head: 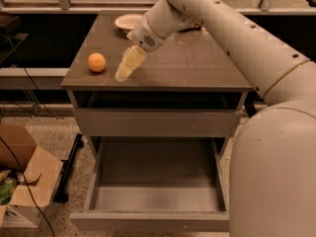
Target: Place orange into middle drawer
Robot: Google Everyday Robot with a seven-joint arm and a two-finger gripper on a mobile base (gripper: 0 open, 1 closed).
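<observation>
The orange (97, 62) sits on the brown tabletop (197, 68), near its front left corner as the picture shows it, upright and alone, touching nothing but the surface. Just beside it, toward the picture's right, are the fingers (129, 63) of the gripper (122, 75). They are wide open, but line up in this view into one cream-coloured wedge with no gap showing between them and nothing held. The wedge slants down toward the table's front edge (whether its tip touches the tabletop cannot be told). The orange lies level with the fingers' middle and apart from them.

Behind the fingers, toward the back of the table, stands a white bowl (126, 21), partly hidden by the gripper's round wrist. The white arm (237, 38) runs from that wrist up and away to the picture's right, and its bulk fills the lower right corner.

Below the fingers, under the tabletop, is the front of a shallow drawer (155, 122) with a dark gap above it. Lower still, the middle drawer (155, 196) is pulled well out, its light grey floor bare. Far off to the picture's left of the fingers, on the speckled floor, an open cardboard box (24, 181) rests beside the table's leg.
</observation>
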